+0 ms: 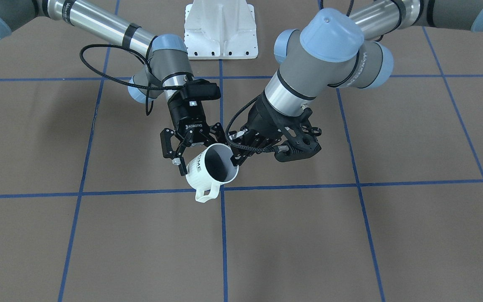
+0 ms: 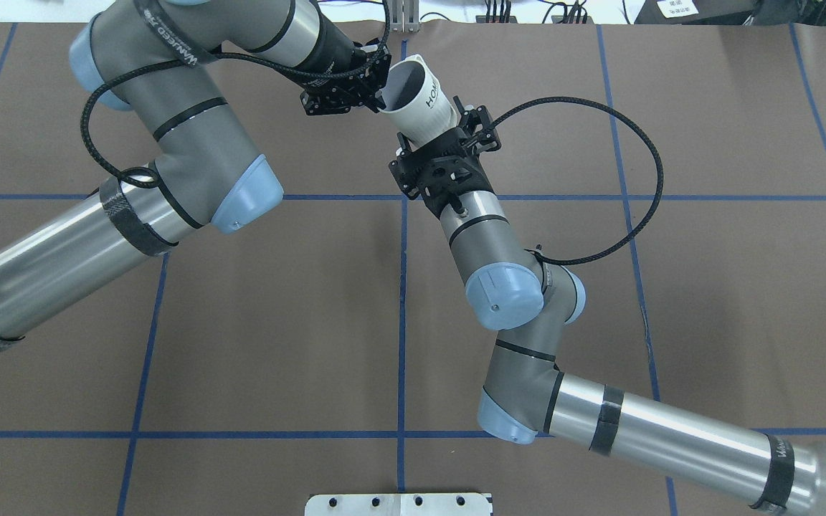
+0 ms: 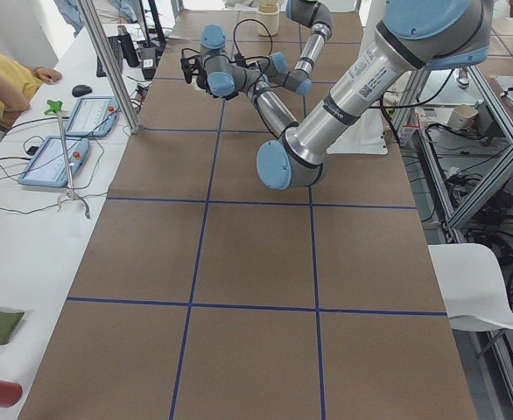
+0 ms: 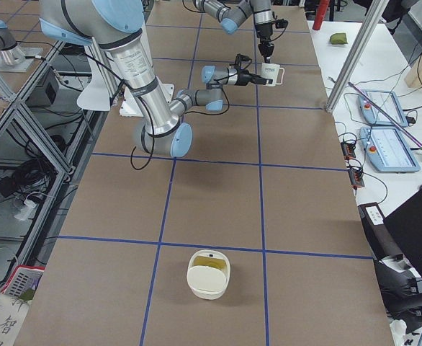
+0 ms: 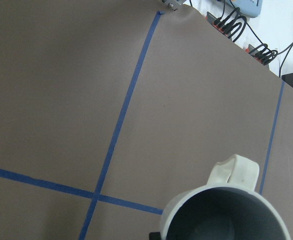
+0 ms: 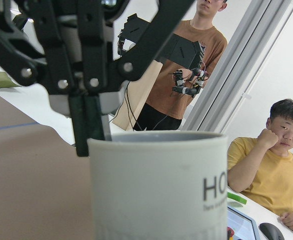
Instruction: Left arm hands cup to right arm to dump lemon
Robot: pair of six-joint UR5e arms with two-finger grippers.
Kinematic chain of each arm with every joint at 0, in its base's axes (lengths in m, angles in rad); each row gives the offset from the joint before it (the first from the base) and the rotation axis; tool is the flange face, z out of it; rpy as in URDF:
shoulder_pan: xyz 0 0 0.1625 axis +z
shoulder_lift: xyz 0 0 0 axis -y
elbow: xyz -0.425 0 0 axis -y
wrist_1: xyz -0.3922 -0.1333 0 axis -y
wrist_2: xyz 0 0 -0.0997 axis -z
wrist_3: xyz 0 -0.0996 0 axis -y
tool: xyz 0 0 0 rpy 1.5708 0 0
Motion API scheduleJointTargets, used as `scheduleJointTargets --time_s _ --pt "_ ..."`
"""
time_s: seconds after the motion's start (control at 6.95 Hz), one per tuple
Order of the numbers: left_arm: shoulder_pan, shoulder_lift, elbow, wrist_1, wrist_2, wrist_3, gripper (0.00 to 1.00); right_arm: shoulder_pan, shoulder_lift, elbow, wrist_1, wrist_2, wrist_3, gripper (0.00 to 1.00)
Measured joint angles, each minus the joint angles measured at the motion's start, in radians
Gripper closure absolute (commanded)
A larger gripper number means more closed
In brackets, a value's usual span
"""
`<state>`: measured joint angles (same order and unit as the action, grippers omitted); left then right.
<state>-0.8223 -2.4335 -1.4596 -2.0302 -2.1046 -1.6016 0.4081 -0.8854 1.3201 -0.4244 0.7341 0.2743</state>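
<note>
The white ribbed cup (image 1: 201, 172) marked "HOME" hangs tilted in the air over the far middle of the table, handle toward the operators' side. It also shows in the overhead view (image 2: 424, 107). My left gripper (image 1: 236, 159) is shut on the cup's rim, one finger inside and one outside, as the right wrist view (image 6: 89, 125) shows. My right gripper (image 1: 201, 153), marked ROBOTIQ, is spread wide with its fingers close on either side of the cup's lower body (image 2: 434, 127). The cup's inside (image 5: 226, 220) looks grey and dark; no lemon shows.
A white mount plate (image 1: 220, 29) sits at the robot's base. A white bowl (image 4: 209, 274) with something yellowish in it stands on the table toward the robot's right end. Two people (image 6: 276, 160) and control tablets (image 4: 391, 151) are beyond the table's far edge.
</note>
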Motion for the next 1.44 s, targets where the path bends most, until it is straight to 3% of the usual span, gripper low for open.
scheduleJointTargets --time_s 0.43,0.86,1.15,1.44 --pt "0.000 -0.001 0.004 -0.001 0.000 0.000 1.00 -0.077 -0.056 0.073 0.000 -0.081 -0.008 0.01" --pt "-0.002 0.001 0.005 0.003 0.001 0.014 1.00 -0.121 -0.093 0.226 -0.055 -0.113 -0.085 0.01" --pt "-0.003 0.007 0.006 0.007 0.011 0.023 1.00 -0.061 -0.095 0.244 -0.120 -0.068 -0.027 0.01" --pt "-0.005 0.013 0.008 0.010 0.015 0.026 1.00 0.035 -0.089 0.251 -0.240 0.062 0.128 0.01"
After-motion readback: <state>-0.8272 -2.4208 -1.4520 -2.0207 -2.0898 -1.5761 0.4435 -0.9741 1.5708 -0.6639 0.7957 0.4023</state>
